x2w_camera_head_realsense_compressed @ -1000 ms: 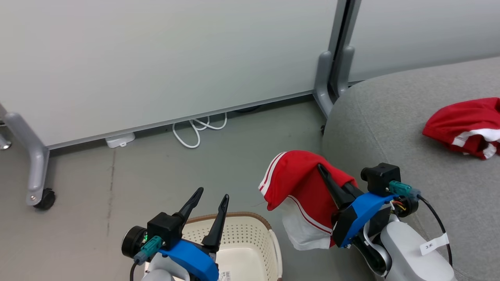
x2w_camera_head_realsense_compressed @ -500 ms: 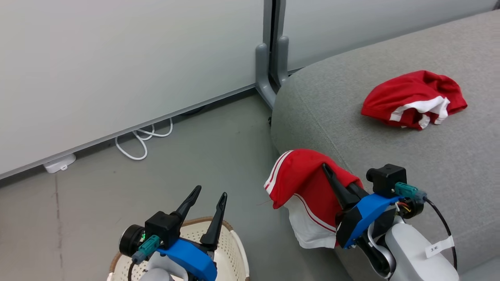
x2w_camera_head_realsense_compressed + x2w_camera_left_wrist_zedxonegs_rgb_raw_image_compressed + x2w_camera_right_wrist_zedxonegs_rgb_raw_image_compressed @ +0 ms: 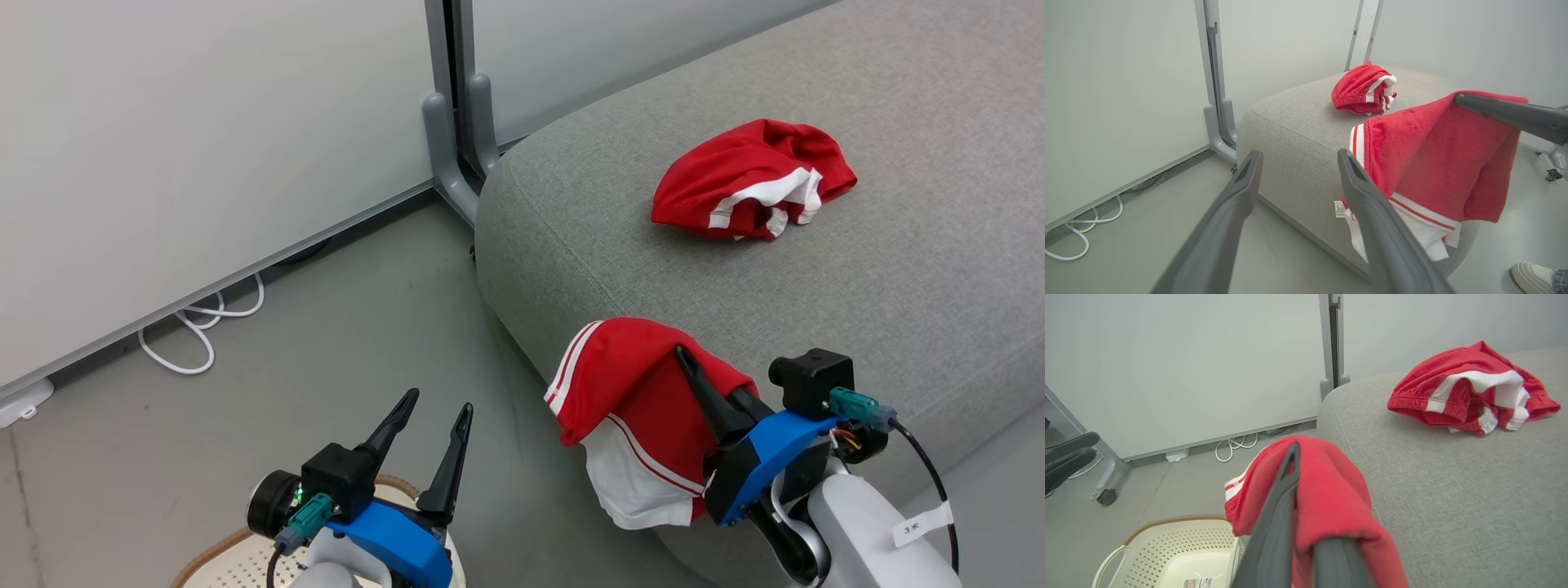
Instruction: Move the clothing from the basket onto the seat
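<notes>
change: my head view is swinging toward the seat (image 3: 898,286) compared with a second ago. It's taking up more of the frame and the basket (image 3: 1167,543) is sliding to the bottom-left corner. That's camera shift, not the things moving.
right gripper (image 3: 679,353): staying clamped on the held garment (image 3: 637,384), same drape over my fingers as before.
held garment: hanging in the air at the seat's rounded front edge, above the floor (image 3: 367,327). I can't tell if it's touching the upholstery.
left gripper (image 3: 439,402): hanging spread wide, gripping nothing, above the basket.
second garment (image 3: 747,180): lying crumpled on top of the seat, well apart from the held one.
basket: sitting on the floor, near the seat's side.
materials: seat is showing light grey woven upholstery with a seam. Both garments are reading as soft bright red cloth with white panels and thin white stripes. Basket is showing cream perforated plastic, a brown woven-look rim and a white handle.
</notes>
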Tool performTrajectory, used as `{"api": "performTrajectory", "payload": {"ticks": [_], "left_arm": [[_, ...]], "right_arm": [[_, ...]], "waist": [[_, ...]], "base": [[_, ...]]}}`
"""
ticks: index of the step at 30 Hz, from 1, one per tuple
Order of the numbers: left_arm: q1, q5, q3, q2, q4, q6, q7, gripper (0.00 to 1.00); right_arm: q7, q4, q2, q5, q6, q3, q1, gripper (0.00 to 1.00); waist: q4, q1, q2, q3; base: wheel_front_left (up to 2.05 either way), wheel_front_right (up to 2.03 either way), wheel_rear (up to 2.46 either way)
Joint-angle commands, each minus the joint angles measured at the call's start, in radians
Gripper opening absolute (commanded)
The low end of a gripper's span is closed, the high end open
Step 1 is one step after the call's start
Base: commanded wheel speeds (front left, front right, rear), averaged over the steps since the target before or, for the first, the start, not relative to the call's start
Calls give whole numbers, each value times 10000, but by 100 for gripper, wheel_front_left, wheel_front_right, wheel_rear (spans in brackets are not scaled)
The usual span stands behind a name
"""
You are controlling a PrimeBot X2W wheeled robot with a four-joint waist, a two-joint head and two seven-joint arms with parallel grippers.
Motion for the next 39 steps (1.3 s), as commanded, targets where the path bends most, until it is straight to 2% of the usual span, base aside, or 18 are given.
{"api": "performTrajectory", "payload": {"ticks": [1,17,23,29,33,39], "left_arm": [[1,64,59,70,-15,-14,-26,100],[-177,64,-97,127,-29,-14,-26,100],[-252,103,15,252,-120,-14,-26,100],[-545,283,68,404,-303,-14,-24,100],[-824,379,102,593,-441,-14,-26,100],[-1270,596,43,850,-742,-14,-26,100]], "right_arm": [[-4,-79,7,-61,5,-29,104,0],[65,-237,118,-51,5,-428,41,0],[637,-778,-532,2,5,-1049,-1187,0],[1704,-1415,-1571,-243,3,-1489,-2791,0],[2276,-1911,-2084,-75,3,-2060,-3842,0],[2847,-2166,-3003,-459,3,-3284,-5314,0]], "waist": [[-129,0,0,37],[-75,0,0,253],[-27,0,0,569],[88,0,0,1141],[256,0,0,1697],[576,0,0,2682]], "base": [[0,0,0],[0,0,0],[0,0,0],[0,0,0],[0,0,0],[0,0,0]]}}
